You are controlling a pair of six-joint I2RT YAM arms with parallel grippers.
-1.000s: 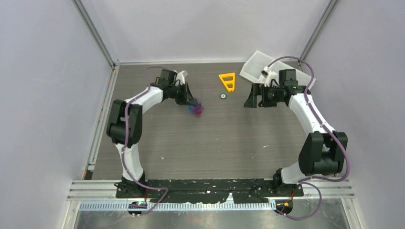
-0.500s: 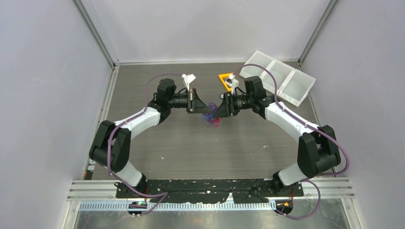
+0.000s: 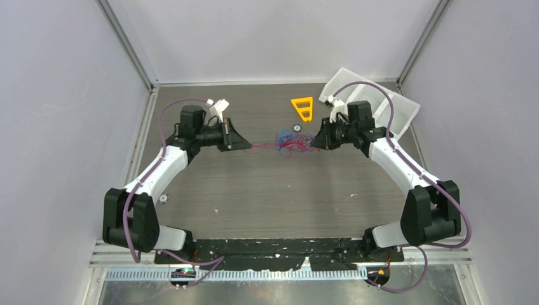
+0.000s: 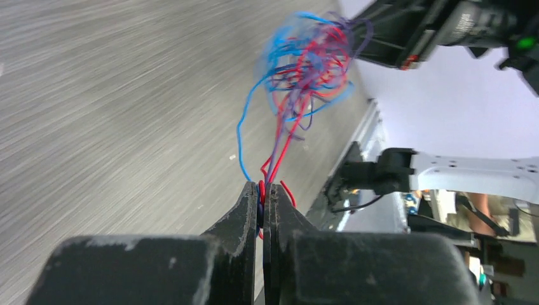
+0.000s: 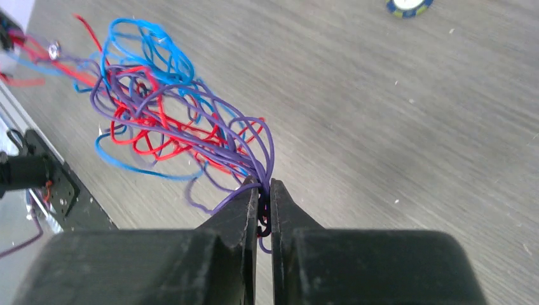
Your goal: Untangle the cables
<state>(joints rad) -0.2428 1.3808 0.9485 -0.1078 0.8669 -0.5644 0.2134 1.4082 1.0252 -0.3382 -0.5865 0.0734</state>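
Cables [image 3: 287, 143]: red, blue and purple wires in one loose tangle, strung between the two claws over the middle of the desk [image 3: 267, 190], a little toward 12 o'clock.
Left claw [image 3: 246, 146]: at the tangle's 9 o'clock, pointing at 3 o'clock. Its fingers are pressed together on a few red, blue and purple strands, which run out straight toward the clump.
Right claw [image 3: 316, 142]: at the tangle's 3 o'clock, pointing at 9 o'clock. Its fingers are clamped on purple strands right at the edge of the clump.
Spread: most of the loops sit nearer the right claw. Only a thin run of strands reaches the left claw.
Triangle [image 3: 303, 108]: orange, flat on the desk at about 1 o'clock from the tangle, apart from it.
Disc [image 3: 296, 128]: small and round, on the desk between the triangle and the tangle. Whether it touches any wire cannot be told.
Tray [image 3: 400, 108]: white plastic, in the desk's 1 o'clock corner, beyond the right arm.
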